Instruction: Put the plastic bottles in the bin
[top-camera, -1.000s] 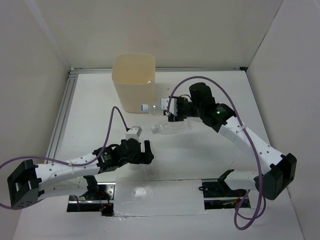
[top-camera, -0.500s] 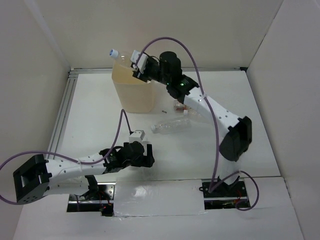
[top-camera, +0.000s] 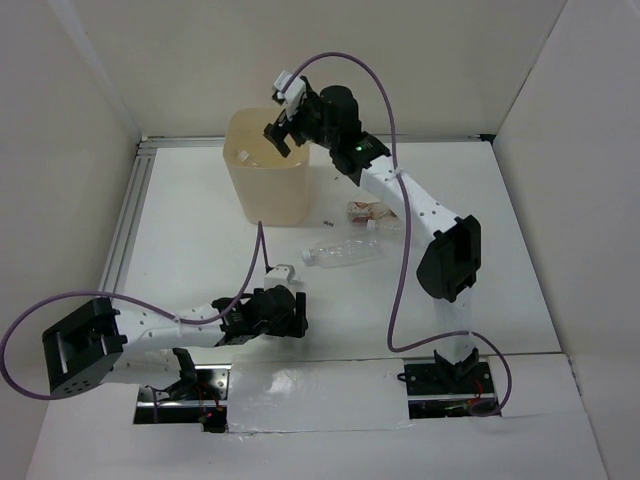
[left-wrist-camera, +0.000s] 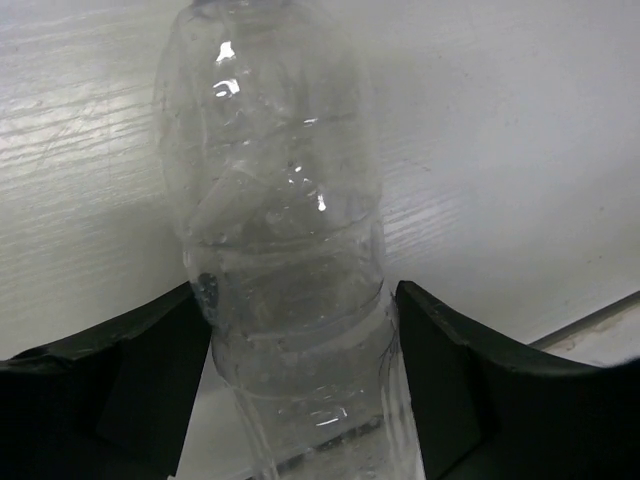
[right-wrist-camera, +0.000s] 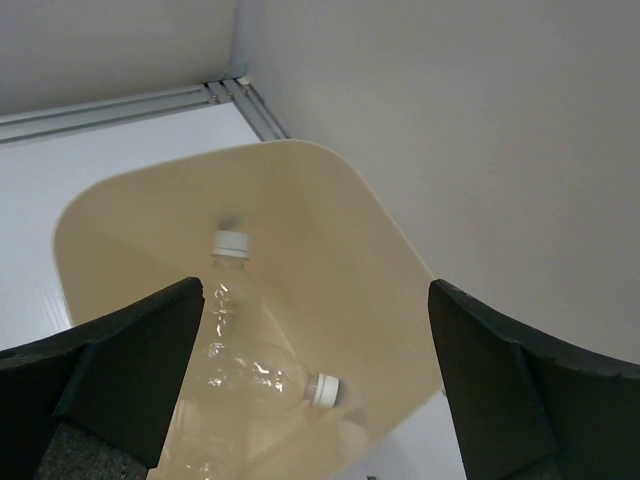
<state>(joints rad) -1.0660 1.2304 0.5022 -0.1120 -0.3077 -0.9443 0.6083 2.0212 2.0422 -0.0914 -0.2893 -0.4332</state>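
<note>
Two capped clear bottles (right-wrist-camera: 250, 345) lay inside the one bin (top-camera: 266, 180); four more lay on the counter (top-camera: 520, 220) (three clear (top-camera: 345, 254), one red-labelled (top-camera: 372, 211)).

Both arms show white link shells with black joint housings. A purple cable (top-camera: 392, 120) loops off the right arm, another off the left arm (top-camera: 150, 335). A green light glows on the right arm (top-camera: 358, 148). Black grippers, left gripper (top-camera: 285, 315) and right gripper (top-camera: 280, 135), each carry a white camera block.
</note>
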